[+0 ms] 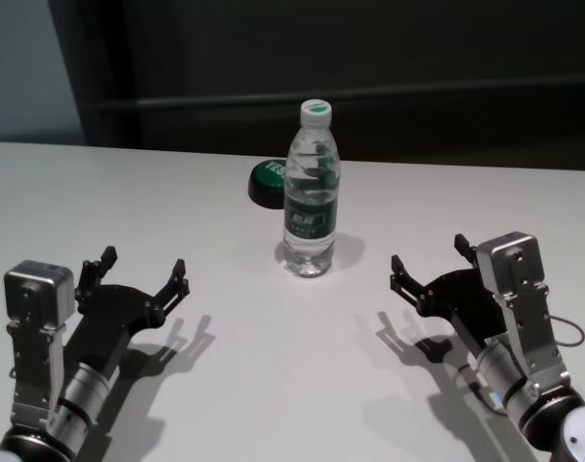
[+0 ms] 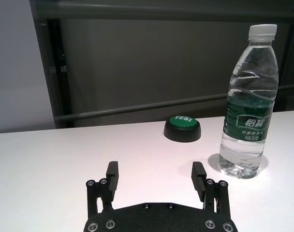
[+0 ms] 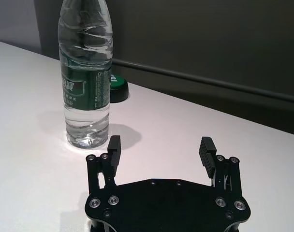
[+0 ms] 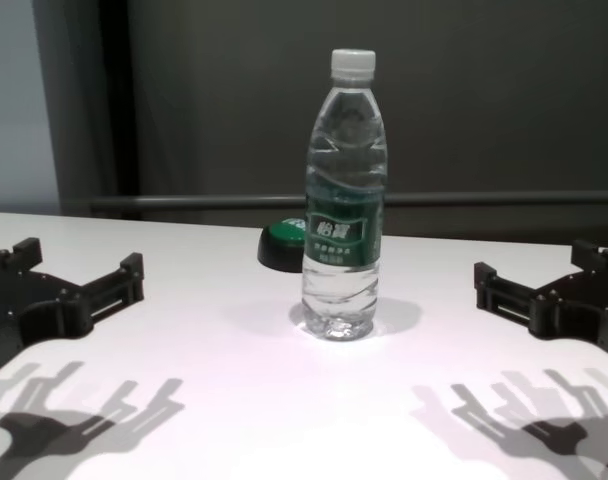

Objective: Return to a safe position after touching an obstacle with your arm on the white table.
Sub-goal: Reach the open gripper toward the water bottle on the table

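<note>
The obstacle, a clear water bottle (image 1: 310, 192) with a white cap and dark green label, stands upright in the middle of the white table (image 1: 273, 385). It also shows in the left wrist view (image 2: 247, 104), right wrist view (image 3: 85, 77) and chest view (image 4: 344, 200). My left gripper (image 1: 143, 271) is open and empty, low over the table to the bottle's near left, also seen in its wrist view (image 2: 156, 178). My right gripper (image 1: 429, 258) is open and empty to the bottle's near right, also in its wrist view (image 3: 160, 151). Neither touches the bottle.
A low black dome button with a green top (image 1: 267, 182) sits just behind the bottle, toward its left. A dark wall with a horizontal rail (image 4: 484, 200) runs along the table's far edge.
</note>
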